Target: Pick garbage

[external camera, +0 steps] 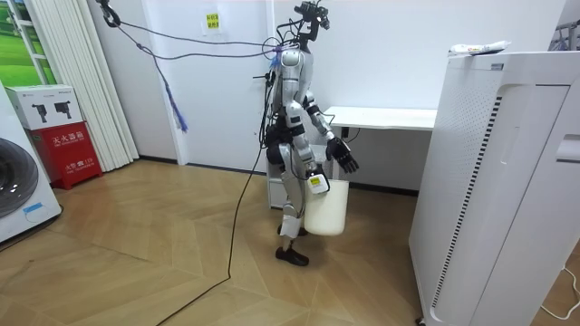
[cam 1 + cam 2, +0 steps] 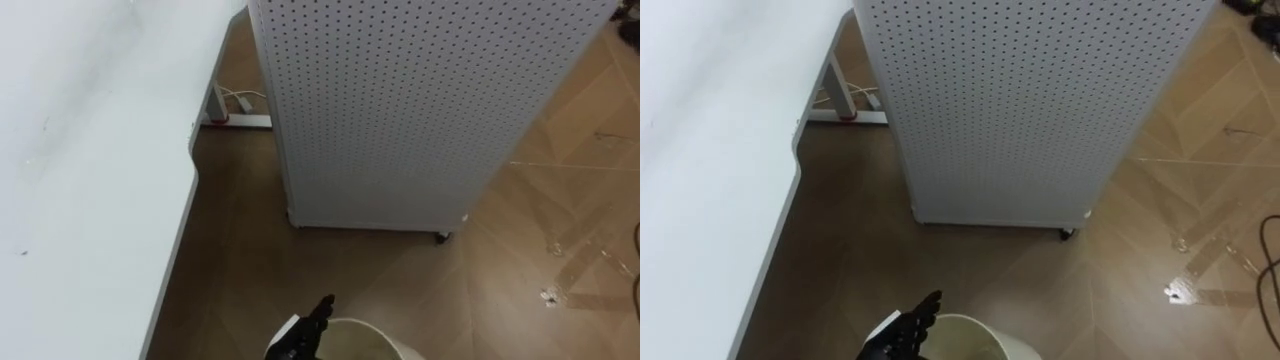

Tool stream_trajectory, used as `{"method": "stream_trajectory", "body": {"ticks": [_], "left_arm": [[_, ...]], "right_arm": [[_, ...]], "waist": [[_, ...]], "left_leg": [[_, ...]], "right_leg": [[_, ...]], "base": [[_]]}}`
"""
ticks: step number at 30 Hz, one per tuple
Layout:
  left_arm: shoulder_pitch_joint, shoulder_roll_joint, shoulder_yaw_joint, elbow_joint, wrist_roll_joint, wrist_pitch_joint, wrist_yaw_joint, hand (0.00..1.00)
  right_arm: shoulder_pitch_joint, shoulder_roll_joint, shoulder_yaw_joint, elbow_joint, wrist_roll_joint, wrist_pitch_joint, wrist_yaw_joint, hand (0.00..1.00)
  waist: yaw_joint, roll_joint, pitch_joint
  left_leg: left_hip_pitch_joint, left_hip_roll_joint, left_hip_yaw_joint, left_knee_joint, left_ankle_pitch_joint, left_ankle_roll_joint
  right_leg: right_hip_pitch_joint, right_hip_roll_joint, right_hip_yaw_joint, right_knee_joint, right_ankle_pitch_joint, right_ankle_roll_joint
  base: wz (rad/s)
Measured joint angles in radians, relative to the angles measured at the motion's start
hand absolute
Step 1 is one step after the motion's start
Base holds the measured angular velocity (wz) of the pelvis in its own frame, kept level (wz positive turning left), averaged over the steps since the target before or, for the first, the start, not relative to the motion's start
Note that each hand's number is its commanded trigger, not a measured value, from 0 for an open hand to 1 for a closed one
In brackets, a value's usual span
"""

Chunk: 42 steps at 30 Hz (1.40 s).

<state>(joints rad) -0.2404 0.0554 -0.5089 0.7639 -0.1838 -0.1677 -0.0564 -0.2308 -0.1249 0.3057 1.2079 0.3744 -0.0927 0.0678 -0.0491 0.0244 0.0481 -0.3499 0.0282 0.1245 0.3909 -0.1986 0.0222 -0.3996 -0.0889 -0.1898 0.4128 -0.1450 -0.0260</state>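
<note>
At a flat white desk (image 2: pixel 80 150), I face a boxy white cabinet (image 2: pixel 400 110) of perforated sheet, standing on a brown wood-plank floor (image 2: pixel 250 270). My black left hand (image 2: pixel 308 335) reaches forward with its fingers straight and holds nothing, just beside the round rim of a smooth white bucket (image 1: pixel 326 213). The bucket hangs at my right hand (image 1: pixel 316 182); whether that hand grips it I cannot tell. A small pale glint of light lies on the floor, right of the cabinet.
</note>
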Motion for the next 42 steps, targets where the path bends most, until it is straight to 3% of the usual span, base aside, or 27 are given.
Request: {"method": "stream_trajectory", "body": {"ticks": [3, 5, 9, 12, 14, 16, 19, 21, 23, 27, 29, 32, 34, 36, 38, 39, 40, 41, 42], "left_arm": [[0.028, 0.016, 0.017, -0.099, 0.083, -0.013, 0.032, 0.0], [0.064, 0.035, 0.028, -0.236, 0.209, -0.037, 0.067, 0.0], [0.098, 0.069, 0.045, -0.383, 0.374, -0.067, 0.141, 0.0], [0.105, 0.094, 0.048, -0.463, 0.418, -0.091, 0.194, 0.0], [0.125, 0.124, 0.065, -0.534, 0.442, -0.108, 0.219, 0.0], [0.133, 0.132, 0.08, -0.57, 0.491, -0.115, 0.245, 0.0], [0.139, 0.155, 0.094, -0.622, 0.549, -0.115, 0.283, 0.0], [0.141, 0.16, 0.127, -0.641, 0.55, -0.123, 0.303, 0.0], [0.141, 0.16, 0.168, -0.653, 0.602, -0.124, 0.349, 0.0], [0.142, 0.18, 0.182, -0.698, 0.673, -0.124, 0.397, 0.0], [0.142, 0.199, 0.184, -0.741, 0.677, -0.128, 0.419, 0.0], [0.149, 0.204, 0.204, -0.778, 0.676, -0.145, 0.453, 0.0], [0.149, 0.204, 0.218, -0.786, 0.688, -0.16, 0.479, 0.0], [0.158, 0.205, 0.241, -0.784, 0.697, -0.161, 0.493, 0.0], [0.158, 0.205, 0.266, -0.784, 0.724, -0.166, 0.509, 0.0], [0.158, 0.205, 0.271, -0.784, 0.729, -0.173, 0.511, 0.0], [0.159, 0.205, 0.273, -0.784, 0.741, -0.182, 0.513, 0.0], [0.159, 0.205, 0.274, -0.784, 0.748, -0.194, 0.513, 0.0], [0.159, 0.205, 0.274, -0.784, 0.748, -0.2, 0.513, 0.0]], "right_arm": [[0.023, -0.006, -0.008, -0.002, -0.001, -0.02, 0.001, 1.0], [0.052, -0.027, -0.019, -0.009, 0.001, -0.027, 0.007, 1.0], [0.116, -0.051, -0.046, -0.048, 0.006, -0.036, 0.007, 1.0], [0.139, -0.064, -0.054, -0.072, 0.004, -0.05, 0.007, 1.0], [0.161, -0.068, -0.055, -0.1, 0.004, -0.051, 0.007, 1.0], [0.185, -0.069, -0.056, -0.126, -0.004, -0.052, 0.007, 1.0], [0.216, -0.071, -0.055, -0.132, -0.023, -0.053, 0.021, 1.0], [0.22, -0.071, -0.055, -0.132, -0.022, -0.053, 0.029, 1.0], [0.23, -0.068, -0.055, -0.132, -0.017, -0.052, 0.045, 1.0], [0.247, -0.071, -0.056, -0.132, -0.018, -0.049, 0.06, 1.0], [0.247, -0.073, -0.056, -0.138, -0.021, -0.05, 0.068, 1.0], [0.247, -0.073, -0.055, -0.133, -0.023, -0.05, 0.079, 1.0], [0.244, -0.072, -0.055, -0.133, -0.036, -0.05, 0.085, 1.0], [0.24, -0.071, -0.053, -0.128, -0.045, -0.05, 0.099, 1.0], [0.24, -0.076, -0.053, -0.127, -0.06, -0.05, 0.108, 1.0], [0.24, -0.079, -0.053, -0.127, -0.067, -0.05, 0.11, 1.0], [0.243, -0.082, -0.053, -0.123, -0.079, -0.05, 0.111, 1.0], [0.242, -0.087, -0.053, -0.123, -0.093, -0.049, 0.11, 1.0], [0.242, -0.09, -0.053, -0.124, -0.097, -0.049, 0.109, 1.0]], "waist": [[-0.006, 0.005, -0.0049], [-0.006, 0.014, -0.0119], [-0.014, 0.018, -0.0169], [-0.029, 0.017, -0.0197], [-0.033, 0.009, -0.0255], [-0.034, -0.003, -0.0314], [-0.023, -0.015, -0.033], [-0.008, -0.016, -0.033], [-0.005, -0.017, -0.0351], [-0.007, -0.022, -0.0425], [-0.003, -0.021, -0.0428], [0.0, -0.017, -0.0428], [0.016, -0.021, -0.0401], [0.03, -0.022, -0.0384], [0.03, -0.012, -0.0319], [0.029, -0.006, -0.0279], [0.03, 0.005, -0.0269], [0.032, -0.003, -0.0218], [0.031, -0.004, -0.0223]], "left_leg": [[0.04, -0.004, 0.0, -0.025, 0.0, 0.0], [0.075, -0.007, 0.002, -0.046, 0.0, 0.0], [0.152, -0.022, 0.002, -0.073, 0.001, 0.002], [0.18, -0.024, 0.004, -0.09, 0.003, 0.004], [0.215, -0.024, 0.014, -0.107, 0.003, 0.004], [0.243, -0.024, 0.026, -0.12, 0.003, 0.004], [0.311, -0.023, 0.071, -0.14, 0.001, 0.005], [0.347, -0.015, 0.104, -0.152, -0.007, 0.003], [0.387, 0.002, 0.131, -0.156, -0.033, -0.003], [0.422, 0.017, 0.152, -0.158, -0.046, -0.011], [0.427, 0.024, 0.165, -0.159, -0.048, -0.015], [0.453, 0.044, 0.188, -0.152, -0.055, -0.027], [0.447, 0.057, 0.207, -0.106, -0.062, -0.039], [0.424, 0.083, 0.215, 0.008, -0.076, -0.057], [0.348, 0.136, 0.182, 0.255, -0.077, -0.059], [0.328, 0.146, 0.161, 0.316, -0.073, -0.059], [0.278, 0.17, 0.114, 0.434, -0.044, -0.06], [0.226, 0.175, 0.068, 0.534, 0.012, -0.057], [0.204, 0.171, 0.048, 0.567, 0.026, -0.057]], "right_leg": [[0.037, 0.0, 0.0, -0.008, -0.003, 0.003], [0.064, -0.001, 0.004, -0.018, -0.005, 0.008], [0.127, -0.012, -0.001, -0.023, -0.021, 0.016], [0.149, -0.016, -0.001, -0.031, -0.026, 0.02], [0.176, -0.014, 0.003, -0.037, -0.029, 0.024], [0.194, -0.009, 0.011, -0.043, -0.03, 0.026], [0.234, 0.004, 0.037, -0.061, -0.031, 0.028], [0.247, 0.005, 0.032, -0.06, -0.031, 0.028], [0.269, 0.007, -0.001, -0.056, -0.03, 0.026], [0.297, 0.02, -0.006, -0.073, -0.025, 0.022], [0.299, 0.027, -0.006, -0.078, -0.022, 0.018], [0.321, 0.042, -0.013, -0.084, -0.023, 0.01], [0.317, 0.043, -0.031, -0.066, -0.03, -0.002], [0.322, 0.042, -0.069, -0.049, -0.045, -0.024], [0.336, 0.052, -0.065, -0.018, -0.081, -0.047], [0.341, 0.062, -0.06, -0.007, -0.09, -0.053], [0.35, 0.083, -0.046, 0.015, -0.112, -0.066], [0.356, 0.093, -0.025, 0.042, -0.132, -0.076], [0.356, 0.095, -0.017, 0.054, -0.142, -0.081]], "base": [[0.0], [0.0], [-0.01], [0.0], [-0.13], [-0.16], [-0.37], [-0.67], [-0.55], [-0.21], [-0.21], [-0.24], [-0.41], [-0.59], [-0.52], [-0.45], [-0.4], [-0.39], [-0.26]]}}
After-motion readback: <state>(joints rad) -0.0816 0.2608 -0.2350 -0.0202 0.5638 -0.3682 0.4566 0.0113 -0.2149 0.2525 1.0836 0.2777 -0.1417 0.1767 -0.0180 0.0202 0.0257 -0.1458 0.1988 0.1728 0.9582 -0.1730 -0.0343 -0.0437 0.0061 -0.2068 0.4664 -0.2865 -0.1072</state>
